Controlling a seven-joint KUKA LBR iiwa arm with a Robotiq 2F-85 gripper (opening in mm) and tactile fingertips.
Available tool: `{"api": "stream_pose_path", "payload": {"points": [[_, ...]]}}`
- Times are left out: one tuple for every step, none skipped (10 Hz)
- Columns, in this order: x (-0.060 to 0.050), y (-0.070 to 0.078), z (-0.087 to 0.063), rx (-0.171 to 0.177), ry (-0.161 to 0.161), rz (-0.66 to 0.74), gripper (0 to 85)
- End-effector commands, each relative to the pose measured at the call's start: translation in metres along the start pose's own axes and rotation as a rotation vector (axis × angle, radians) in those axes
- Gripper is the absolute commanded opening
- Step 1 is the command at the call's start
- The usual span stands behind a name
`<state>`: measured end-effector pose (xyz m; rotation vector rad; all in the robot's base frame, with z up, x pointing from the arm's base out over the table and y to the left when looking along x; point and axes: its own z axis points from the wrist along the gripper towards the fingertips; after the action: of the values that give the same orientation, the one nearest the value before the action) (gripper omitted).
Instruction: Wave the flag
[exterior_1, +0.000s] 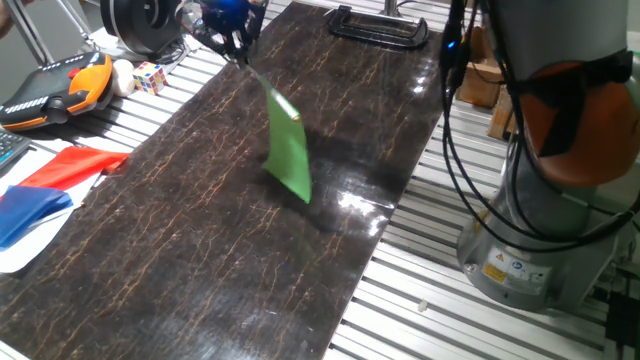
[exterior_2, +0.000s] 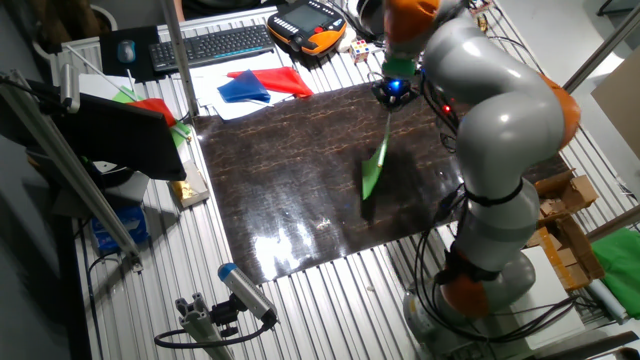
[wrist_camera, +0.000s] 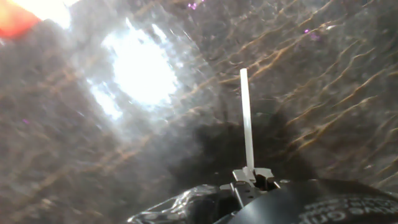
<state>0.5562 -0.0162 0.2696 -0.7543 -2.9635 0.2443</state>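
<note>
The flag (exterior_1: 288, 150) is a bright green cloth on a thin white stick (exterior_1: 258, 80). It hangs tilted in the air over the dark marbled slab (exterior_1: 180, 260). My gripper (exterior_1: 232, 38) is shut on the stick's upper end, above the slab's far part. In the other fixed view my gripper (exterior_2: 392, 92) holds the stick with the green cloth (exterior_2: 375, 170) below it. In the hand view the white stick (wrist_camera: 247, 118) runs out from between my fingers (wrist_camera: 241, 180); the green cloth does not show there.
A red cloth (exterior_1: 70, 165) and a blue cloth (exterior_1: 30, 212) lie left of the slab. An orange teach pendant (exterior_1: 60, 85), a puzzle cube (exterior_1: 150, 77) and a black clamp (exterior_1: 380, 25) sit at the far end. The arm's base (exterior_1: 530, 230) stands at the right.
</note>
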Motion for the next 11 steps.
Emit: {"api": "stream_pose_path", "payload": {"points": [[-0.005, -0.006, -0.001, 0.204, -0.109, -0.408, 0.7], [-0.012, -0.016, -0.005, 0.184, -0.103, -0.412, 0.7], [-0.022, -0.035, -0.005, 0.181, -0.098, -0.433, 0.7], [-0.034, -0.055, -0.004, 0.203, -0.116, -0.468, 0.7], [-0.045, -0.078, -0.003, 0.243, -0.151, -0.509, 0.7], [-0.052, -0.095, -0.003, 0.274, -0.173, -0.543, 0.7], [-0.054, -0.105, -0.001, 0.342, -0.212, -0.575, 0.7], [-0.054, -0.11, 0.003, 0.398, -0.239, -0.61, 0.7], [-0.054, -0.11, 0.004, 0.385, -0.227, -0.618, 0.7], [-0.053, -0.106, 0.004, 0.357, -0.201, -0.608, 0.7], [-0.049, -0.096, 0.004, 0.304, -0.163, -0.552, 0.7]]}}
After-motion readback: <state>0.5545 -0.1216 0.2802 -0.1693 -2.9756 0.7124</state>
